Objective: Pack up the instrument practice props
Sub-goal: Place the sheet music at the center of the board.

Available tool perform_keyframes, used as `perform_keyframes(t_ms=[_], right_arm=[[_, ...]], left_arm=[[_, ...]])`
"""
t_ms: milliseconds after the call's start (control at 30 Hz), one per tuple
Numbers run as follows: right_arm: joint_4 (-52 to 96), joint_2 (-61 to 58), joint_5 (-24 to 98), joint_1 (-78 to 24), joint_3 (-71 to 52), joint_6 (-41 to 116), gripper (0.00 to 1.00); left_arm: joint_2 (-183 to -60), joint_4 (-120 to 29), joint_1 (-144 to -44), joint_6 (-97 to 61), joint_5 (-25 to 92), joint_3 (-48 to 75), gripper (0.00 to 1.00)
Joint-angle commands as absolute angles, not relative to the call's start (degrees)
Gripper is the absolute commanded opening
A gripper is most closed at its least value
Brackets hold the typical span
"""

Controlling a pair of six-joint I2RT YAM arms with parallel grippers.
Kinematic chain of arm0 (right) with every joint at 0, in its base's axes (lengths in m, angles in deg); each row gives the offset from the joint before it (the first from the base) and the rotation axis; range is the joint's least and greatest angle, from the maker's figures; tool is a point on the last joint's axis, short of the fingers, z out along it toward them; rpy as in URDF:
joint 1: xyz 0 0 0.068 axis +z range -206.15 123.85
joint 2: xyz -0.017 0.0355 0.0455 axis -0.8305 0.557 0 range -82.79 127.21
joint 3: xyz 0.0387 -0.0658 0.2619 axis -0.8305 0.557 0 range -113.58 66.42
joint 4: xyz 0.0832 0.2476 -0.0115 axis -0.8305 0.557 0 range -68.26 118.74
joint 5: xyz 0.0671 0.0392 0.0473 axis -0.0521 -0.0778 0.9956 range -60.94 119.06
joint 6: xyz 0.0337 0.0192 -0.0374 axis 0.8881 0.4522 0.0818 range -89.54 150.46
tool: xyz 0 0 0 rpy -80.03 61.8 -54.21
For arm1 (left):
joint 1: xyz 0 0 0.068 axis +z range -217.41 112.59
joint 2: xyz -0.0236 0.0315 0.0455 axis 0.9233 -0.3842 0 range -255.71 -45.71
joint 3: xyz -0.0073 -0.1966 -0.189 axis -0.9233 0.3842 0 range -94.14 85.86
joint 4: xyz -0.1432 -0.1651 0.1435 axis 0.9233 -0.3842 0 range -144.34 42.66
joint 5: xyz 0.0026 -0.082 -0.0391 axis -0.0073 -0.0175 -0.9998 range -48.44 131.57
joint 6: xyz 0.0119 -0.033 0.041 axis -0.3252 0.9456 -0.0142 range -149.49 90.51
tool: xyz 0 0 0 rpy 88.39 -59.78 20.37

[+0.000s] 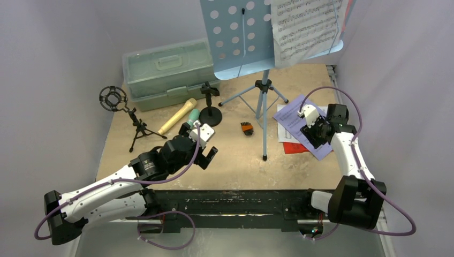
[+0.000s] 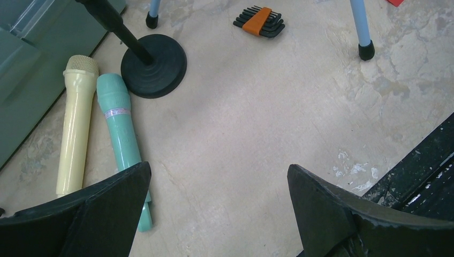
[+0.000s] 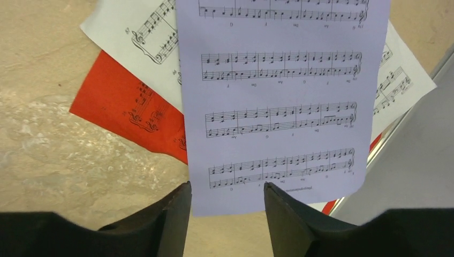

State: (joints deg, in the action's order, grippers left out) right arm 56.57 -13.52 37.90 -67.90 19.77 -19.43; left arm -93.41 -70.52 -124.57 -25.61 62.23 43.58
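A tan microphone (image 2: 75,123) and a teal microphone (image 2: 120,128) lie side by side next to the round-base mic holder (image 2: 154,65). My left gripper (image 2: 219,176) hovers open just right of the teal one, over bare table. The ring-top tripod holder (image 1: 113,98) stands at the far left. The light-blue music rack (image 1: 238,32) stands at the back with a white sheet (image 1: 305,27) on it. At the right, a purple sheet (image 3: 278,96) lies on a red sheet (image 3: 128,107) and a white sheet (image 3: 139,27). My right gripper (image 3: 227,195) is open, its jaws apart either side of the purple sheet's near edge.
A pale green case (image 1: 166,72) sits shut at the back left. An orange-and-black hex key set (image 2: 260,21) lies between the rack's tripod legs (image 2: 364,32). The table's right edge and a grey wall (image 3: 412,176) run right beside the sheets.
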Motion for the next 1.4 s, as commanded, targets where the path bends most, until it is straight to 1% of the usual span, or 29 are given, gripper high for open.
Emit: perform_keyframes(t_ms=[0,133,233,400,567,667,800,967,1367], right_arm=[[61.5,-15.0,45.4,-68.0,14.1,-15.4,0.62],[65.5,-17.2,52.1,-68.0,11.3,-13.1,0.76],[67.9,-18.3,58.3,-68.0,9.4,-11.7,0.82],[69.3,-19.0,69.7,-68.0,7.2,-8.8,0.9],[63.2,-19.3,79.2,-68.1,9.7,-1.8,0.95],[60.0,-19.8,83.1,-68.1,11.4,0.8,0.98],[58.2,-21.4,82.5,-68.1,13.5,1.3,0.99],[56.7,-23.0,83.4,-68.1,14.9,2.3,0.99],[57.1,-24.5,83.4,-68.1,15.2,1.8,0.99]], left_arm=[[-93.2,-67.9,-124.1,-25.0,61.3,43.7,1.0],[-92.8,-67.8,-124.0,-24.8,60.7,43.7,1.0],[-92.0,-67.3,-123.5,-24.4,59.4,43.7,1.0],[-89.1,-65.2,-122.4,-23.2,55.7,44.2,1.0],[-87.7,-62.7,-122.3,-19.4,51.5,44.2,1.0],[-87.0,-60.7,-122.3,-14.2,48.6,44.2,1.0],[-84.7,-55.3,-122.3,-6.5,43.5,44.3,1.0],[-83.0,-50.6,-122.3,-0.6,41.8,44.0,1.0],[-88.9,-49.5,-122.3,4.4,36.1,38.0,1.0]])
